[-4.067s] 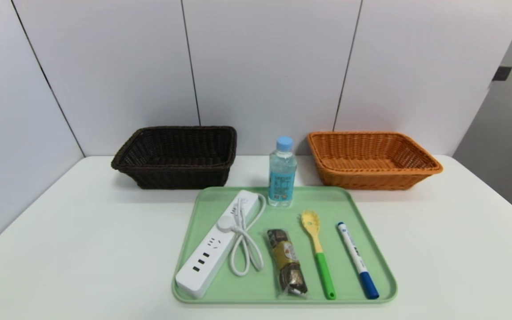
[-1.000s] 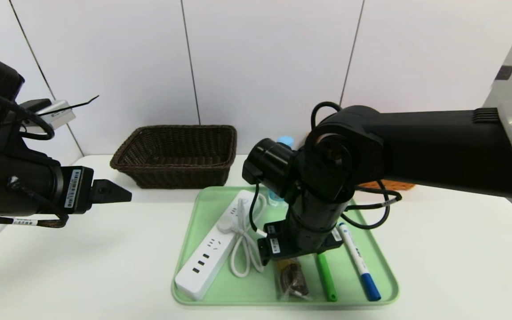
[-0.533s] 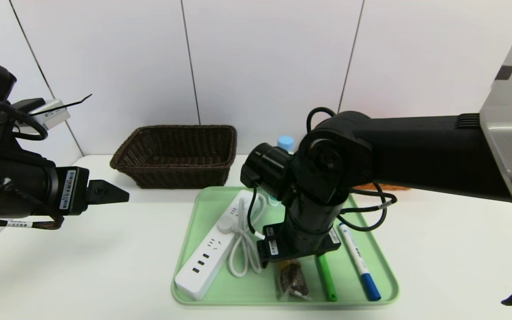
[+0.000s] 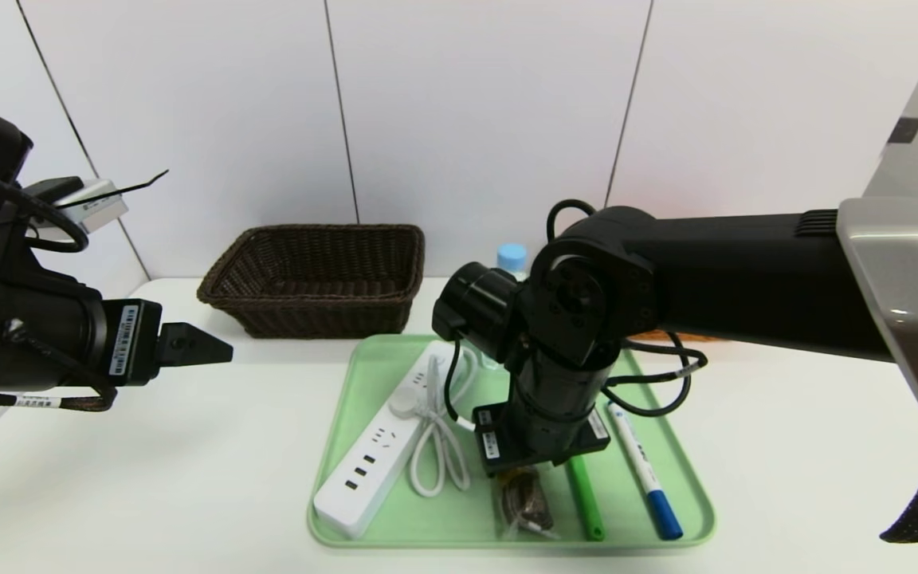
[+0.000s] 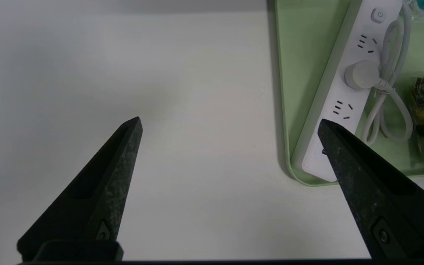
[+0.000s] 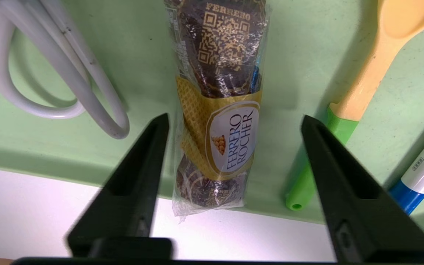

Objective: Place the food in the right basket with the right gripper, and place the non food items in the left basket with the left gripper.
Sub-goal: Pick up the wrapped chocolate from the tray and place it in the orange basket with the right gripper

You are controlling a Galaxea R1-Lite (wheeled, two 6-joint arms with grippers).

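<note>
Right hand (image 6: 234, 121): poised over the green tray (image 4: 363, 375), pointing almost straight down; its 2 fingers (image 6: 142, 173) stand apart on either side of the snack (image 6: 219, 121), neither touching the wrapper.
Left hand (image 5: 230, 125): parked wide open above the bare counter (image 4: 188, 446), just beside the tray's left edge.
Snack: lying flat in its clear wrapper on the tray, between the cord of the power strip (image 4: 383, 442) and the pasta spoon (image 6: 366, 84).
Risk, cord: 1 finger stands near the white loop; closing off-centre could likely snag it and drag the strip.
Risk, spoon: the other finger sits close to the green handle; a skewed descent may nudge it toward the marker (image 4: 642, 470).
Risk, wrapper: the film looks slick and loose; a pinch on plastic alone may let the snack slip on the lift.
Hidden, right basket: almost wholly behind the right arm in the head view; only a thin orange sliver shows.
Hidden, water bottle (image 4: 511, 257): just the blue cap clears the arm.
Hidden, snack in head view: only its near end shows below the wrist.
Left basket (image 4: 315, 279): in full view, nothing seen inside.
</note>
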